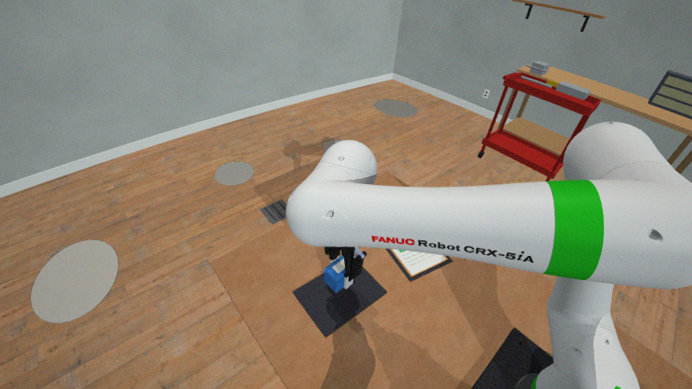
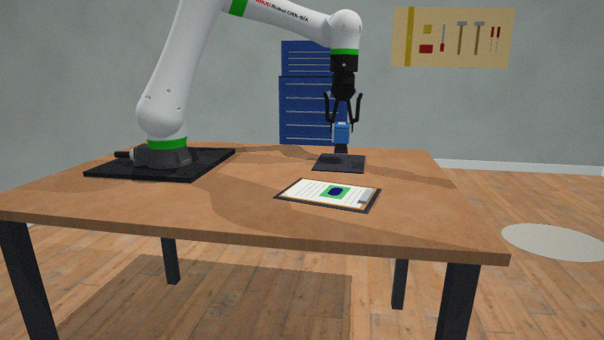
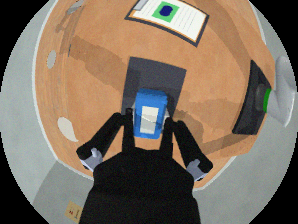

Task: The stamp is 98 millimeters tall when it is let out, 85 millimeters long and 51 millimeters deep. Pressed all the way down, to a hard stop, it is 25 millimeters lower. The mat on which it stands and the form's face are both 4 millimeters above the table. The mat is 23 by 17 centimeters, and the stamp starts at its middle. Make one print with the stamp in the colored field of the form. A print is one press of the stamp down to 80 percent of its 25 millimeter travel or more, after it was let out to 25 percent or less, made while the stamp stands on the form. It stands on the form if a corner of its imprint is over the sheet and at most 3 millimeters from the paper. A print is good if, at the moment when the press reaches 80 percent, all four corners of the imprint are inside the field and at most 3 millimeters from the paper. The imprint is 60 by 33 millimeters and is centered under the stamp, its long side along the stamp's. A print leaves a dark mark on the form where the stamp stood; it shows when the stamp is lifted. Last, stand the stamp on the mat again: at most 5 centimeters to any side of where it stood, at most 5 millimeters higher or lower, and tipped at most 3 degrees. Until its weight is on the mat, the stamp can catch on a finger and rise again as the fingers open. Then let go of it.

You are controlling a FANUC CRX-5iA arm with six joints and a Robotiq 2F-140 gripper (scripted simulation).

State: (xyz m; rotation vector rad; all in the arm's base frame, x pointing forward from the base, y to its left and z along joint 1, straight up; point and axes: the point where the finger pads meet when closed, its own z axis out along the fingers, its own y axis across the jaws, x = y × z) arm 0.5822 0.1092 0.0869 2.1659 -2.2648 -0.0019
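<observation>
My gripper (image 1: 345, 276) (image 2: 342, 125) (image 3: 149, 107) is shut on the blue stamp (image 1: 334, 277) (image 2: 340, 132) (image 3: 149, 115). It holds the stamp upright a little above the dark mat (image 1: 319, 309) (image 2: 352, 165) (image 3: 152, 72), over the mat's middle part. The stamp's dark foot (image 2: 340, 148) hangs clear of the mat. The form (image 1: 419, 260) (image 2: 308, 190) (image 3: 189, 22) lies on a clipboard beside the mat. Its green field (image 2: 346, 192) (image 3: 154, 10) bears a dark blue mark (image 2: 335, 192) (image 3: 165, 10). In the top view the arm hides most of the form.
The wooden table (image 2: 236, 215) carries the robot's black base plate (image 2: 202, 162) at the left. A blue drawer cabinet (image 2: 300, 101) stands behind the table. A red cart (image 1: 536, 120) and a workbench stand far off by the wall.
</observation>
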